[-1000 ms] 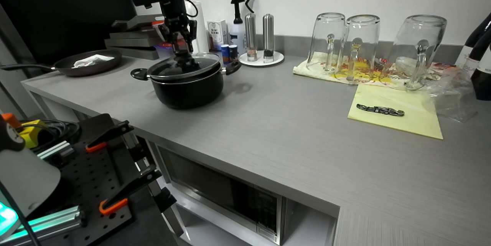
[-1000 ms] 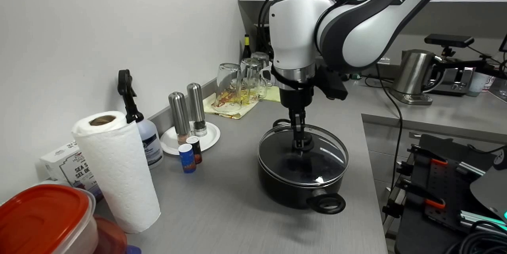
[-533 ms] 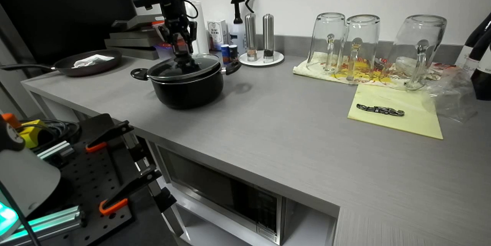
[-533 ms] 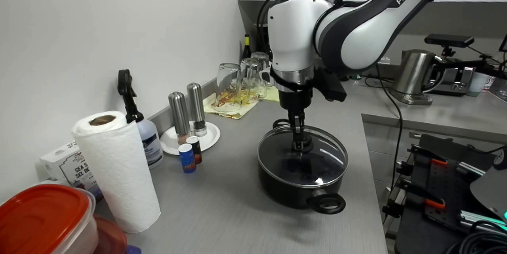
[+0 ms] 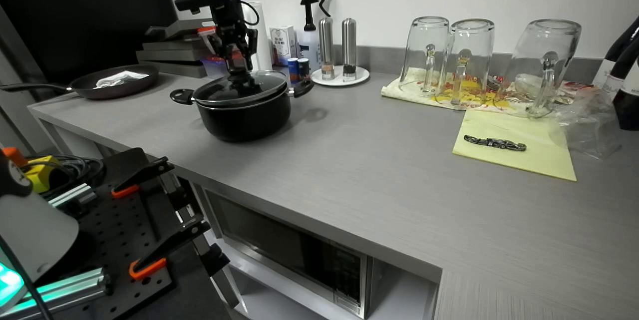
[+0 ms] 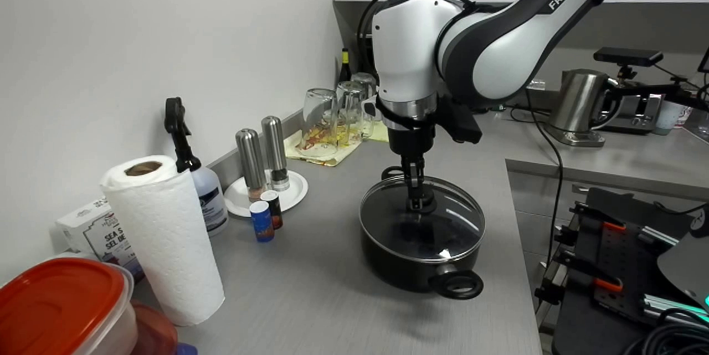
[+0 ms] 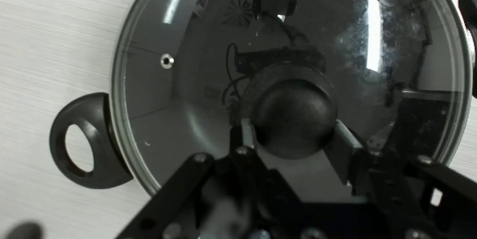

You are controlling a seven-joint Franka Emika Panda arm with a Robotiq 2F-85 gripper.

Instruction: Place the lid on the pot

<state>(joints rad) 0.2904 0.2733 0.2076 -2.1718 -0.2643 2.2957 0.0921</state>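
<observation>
Apparently mid-placement, a robotic claw [image 7: 296, 134] clamps the black knob [image 7: 294, 114] of a glass lid [image 6: 424, 230], which is directly below the claw and over the black pot [image 5: 244, 124]. In an exterior view, a sliver of the pot's rim [image 5: 243, 108] shows beneath the lid, so full seating cannot be confirmed. The step in hand looks to be seating it; the next move likely calls for a release.
</observation>
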